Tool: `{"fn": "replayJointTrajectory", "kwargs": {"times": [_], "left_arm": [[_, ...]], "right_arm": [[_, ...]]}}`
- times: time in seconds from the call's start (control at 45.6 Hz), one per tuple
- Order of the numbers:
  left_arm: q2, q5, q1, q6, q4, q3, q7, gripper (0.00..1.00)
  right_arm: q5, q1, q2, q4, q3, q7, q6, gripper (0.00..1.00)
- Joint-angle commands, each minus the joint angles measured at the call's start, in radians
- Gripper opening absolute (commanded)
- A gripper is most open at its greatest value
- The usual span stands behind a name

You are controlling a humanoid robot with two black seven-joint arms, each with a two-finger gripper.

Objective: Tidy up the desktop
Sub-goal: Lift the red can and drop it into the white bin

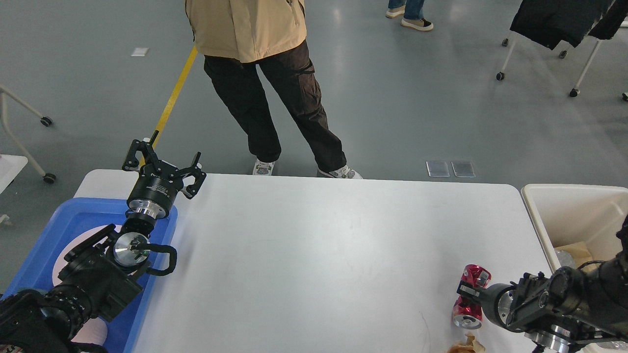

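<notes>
The white desktop (319, 245) fills the middle of the head view. A crushed red can (469, 279) with a silver end lies near its front right corner. My right gripper (466, 292) comes in from the right, and its dark fingers (467, 290) are closed across the can's pinched middle. My left gripper (163, 164) is open and empty, held up over the far left corner of the desktop, by the far end of the blue tray (59, 230).
The blue tray holds a white plate (66, 255) under my left arm. A cream bin (569, 215) with paper and plastic inside stands off the right edge. A brown paper scrap (463, 345) lies at the front edge. A person (274, 98) stands at the far edge.
</notes>
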Motion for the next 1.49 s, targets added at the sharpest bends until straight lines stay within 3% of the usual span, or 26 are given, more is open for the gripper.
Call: {"fn": "replayJointTrajectory", "kwargs": {"times": [0.0,0.219,0.373,0.46,0.548,0.636,0.745,0.855,0.986,1.271,1.469], "left_arm": [[-0.002,0.000,0.000,0.000,0.000,0.000,0.000,0.99],[0.001,0.000,0.000,0.000,0.000,0.000,0.000,0.99],[0.001,0.000,0.000,0.000,0.000,0.000,0.000,0.99],[0.001,0.000,0.000,0.000,0.000,0.000,0.000,0.99],[0.001,0.000,0.000,0.000,0.000,0.000,0.000,0.99],[0.001,0.000,0.000,0.000,0.000,0.000,0.000,0.99],[-0.002,0.000,0.000,0.000,0.000,0.000,0.000,0.99],[-0.002,0.000,0.000,0.000,0.000,0.000,0.000,0.99],[0.001,0.000,0.000,0.000,0.000,0.000,0.000,0.99],[-0.002,0.000,0.000,0.000,0.000,0.000,0.000,0.99],[-0.002,0.000,0.000,0.000,0.000,0.000,0.000,0.99]], "right_arm": [[0.002,0.003,-0.005,0.003,-0.002,0.000,-0.001,0.00],[-0.015,0.157,-0.119,0.034,-0.016,0.003,0.055,0.00],[-0.069,0.466,-0.208,0.089,-0.045,0.006,0.342,0.00],[-0.072,0.737,-0.228,0.141,-0.045,0.006,0.606,0.00],[-0.072,0.912,-0.211,0.189,-0.042,0.006,0.739,0.00],[-0.072,1.029,-0.157,0.264,-0.037,0.006,0.767,0.00],[-0.069,1.046,-0.133,0.299,-0.029,0.002,0.749,0.00],[-0.075,0.919,-0.146,0.253,-0.054,-0.006,0.668,0.00],[-0.146,0.681,-0.192,0.047,-0.128,-0.006,0.617,0.00],[-0.086,-0.001,-0.216,-0.671,-0.135,-0.014,0.470,0.00],[0.129,-0.376,-0.121,-1.150,-0.134,-0.069,0.431,0.00]]}}
